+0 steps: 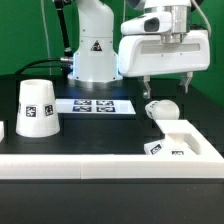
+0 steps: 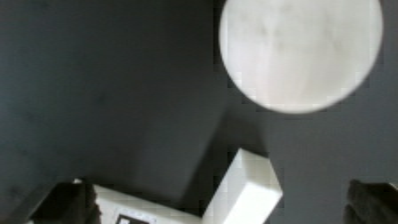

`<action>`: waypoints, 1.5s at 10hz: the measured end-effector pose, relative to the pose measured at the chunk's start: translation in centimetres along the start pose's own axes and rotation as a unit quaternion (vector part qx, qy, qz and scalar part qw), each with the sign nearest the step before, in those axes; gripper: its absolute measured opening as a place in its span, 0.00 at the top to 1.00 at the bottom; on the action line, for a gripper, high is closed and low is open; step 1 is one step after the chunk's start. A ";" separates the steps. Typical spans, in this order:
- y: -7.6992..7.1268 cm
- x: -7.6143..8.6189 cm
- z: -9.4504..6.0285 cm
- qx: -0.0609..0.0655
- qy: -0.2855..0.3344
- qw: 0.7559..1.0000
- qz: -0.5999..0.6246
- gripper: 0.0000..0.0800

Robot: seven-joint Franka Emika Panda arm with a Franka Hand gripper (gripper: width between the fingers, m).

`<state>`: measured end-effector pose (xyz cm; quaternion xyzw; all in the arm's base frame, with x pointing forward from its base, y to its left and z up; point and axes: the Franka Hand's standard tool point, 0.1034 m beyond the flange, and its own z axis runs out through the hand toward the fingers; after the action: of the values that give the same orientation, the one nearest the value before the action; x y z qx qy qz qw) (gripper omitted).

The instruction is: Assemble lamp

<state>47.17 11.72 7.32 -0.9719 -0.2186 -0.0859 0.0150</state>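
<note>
The ball-shaped white bulb [image 1: 160, 109] lies on the black table, right of the middle, and fills a large part of the wrist view [image 2: 285, 55]. My gripper [image 1: 167, 86] hangs just above it, open and empty, with one finger on each side of the bulb's width; in the wrist view [image 2: 217, 205] only the dark fingertips [image 2: 63, 205] show at the corners. The tapered shade [image 1: 38, 108] stands on its wide end at the exterior view's left. The flat square base [image 1: 164, 149] with tags lies in the corner of the white frame, and its edge shows in the wrist view [image 2: 134, 210].
A white frame [image 1: 100, 165] runs along the table's front and wraps round the base at the exterior view's right; one wall of it shows in the wrist view [image 2: 249, 190]. The marker board [image 1: 95, 104] lies mid-table. The arm's pedestal [image 1: 92, 55] stands behind.
</note>
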 end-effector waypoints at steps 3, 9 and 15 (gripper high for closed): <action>-0.3 -0.6 0.2 0.000 0.002 1.000 -0.007 0.13; -2.6 -1.6 0.8 0.004 0.017 1.000 -0.026 0.13; -3.9 -1.9 1.2 0.037 -0.119 0.992 -0.005 0.13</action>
<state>43.96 14.56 5.80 -0.9728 -0.2270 0.0383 0.0245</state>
